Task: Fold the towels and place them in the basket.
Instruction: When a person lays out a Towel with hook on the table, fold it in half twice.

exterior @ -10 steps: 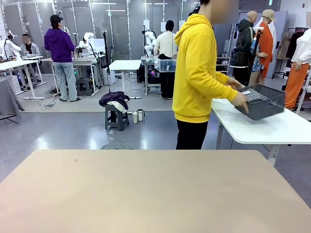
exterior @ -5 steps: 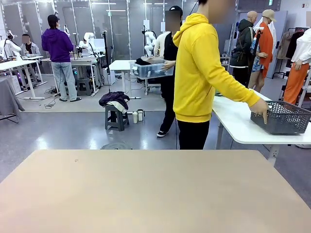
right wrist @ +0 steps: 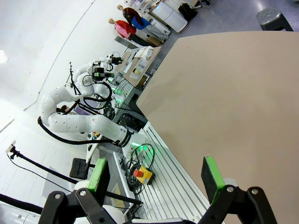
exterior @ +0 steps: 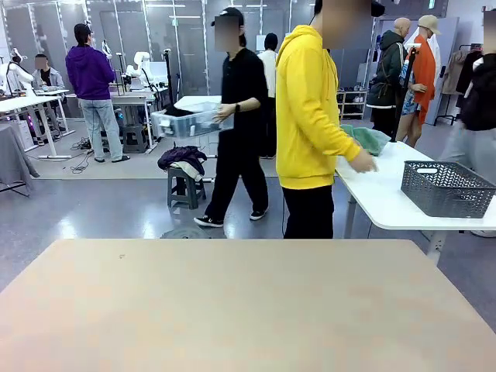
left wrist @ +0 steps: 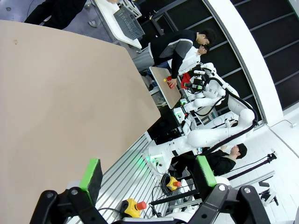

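Now basket [exterior: 448, 188] parked, towels [exterior: 364, 139] next.
Person [exterior: 310, 116] has set basket on the side bench [exterior: 387, 203]; hand [exterior: 363, 163] beside the towels. Left pincer [left wrist: 148, 169] and right pincer [right wrist: 155, 173] gape, empty.

The near desk [exterior: 232, 310] has a smooth, matt beige top, like laminate. The white desk [exterior: 380, 203] behind it is smooth with a faint sheen. Toward its right edge, the basket [exterior: 448, 188] is dark grey matt plastic with open lattice walls. At its far left corner, the towels [exterior: 366, 139] are soft mint-green cloth. The floor [exterior: 116, 209] is glossy grey. The left gripper [left wrist: 148, 171] and right gripper [right wrist: 155, 175] are matt black with green pads [left wrist: 92, 173]. Along the near desk's edge run ribbed bare-metal rails [right wrist: 174, 181]
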`<state>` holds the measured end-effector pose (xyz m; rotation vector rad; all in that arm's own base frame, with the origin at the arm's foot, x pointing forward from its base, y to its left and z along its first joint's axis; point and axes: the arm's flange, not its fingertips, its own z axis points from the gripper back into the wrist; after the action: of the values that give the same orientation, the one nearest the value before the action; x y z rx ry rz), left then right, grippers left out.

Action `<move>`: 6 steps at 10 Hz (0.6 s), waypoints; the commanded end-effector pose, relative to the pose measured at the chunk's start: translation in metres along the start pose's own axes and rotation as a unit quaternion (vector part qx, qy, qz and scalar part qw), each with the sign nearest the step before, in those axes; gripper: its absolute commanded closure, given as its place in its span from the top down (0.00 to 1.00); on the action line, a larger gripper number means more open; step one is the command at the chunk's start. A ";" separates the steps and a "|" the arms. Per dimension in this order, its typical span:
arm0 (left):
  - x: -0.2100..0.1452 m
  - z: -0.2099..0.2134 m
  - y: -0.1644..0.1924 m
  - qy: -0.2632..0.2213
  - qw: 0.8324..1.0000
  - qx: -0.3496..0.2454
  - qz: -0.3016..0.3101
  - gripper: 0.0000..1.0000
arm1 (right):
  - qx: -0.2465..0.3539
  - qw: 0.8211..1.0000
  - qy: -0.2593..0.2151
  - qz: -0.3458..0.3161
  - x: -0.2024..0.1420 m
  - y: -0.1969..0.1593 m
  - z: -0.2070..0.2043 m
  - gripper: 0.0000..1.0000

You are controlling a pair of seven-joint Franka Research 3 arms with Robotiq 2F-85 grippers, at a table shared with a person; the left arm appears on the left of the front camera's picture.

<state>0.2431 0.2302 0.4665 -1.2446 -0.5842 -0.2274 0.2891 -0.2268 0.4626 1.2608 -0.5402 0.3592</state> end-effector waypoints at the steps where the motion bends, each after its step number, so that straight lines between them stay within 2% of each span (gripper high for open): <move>1: 0.000 0.001 0.002 -0.001 1.000 -0.009 -0.012 1.00 | 0.006 1.000 -0.006 0.009 0.000 -0.001 0.000 1.00; 6: 0.000 0.001 0.002 -0.001 1.000 -0.009 -0.012 1.00 | 0.006 1.000 -0.006 0.009 0.000 -0.001 0.000 1.00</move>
<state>0.2431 0.2302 0.4665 -1.2446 -0.5842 -0.2274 0.2891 -0.2268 0.4626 1.2607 -0.5404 0.3590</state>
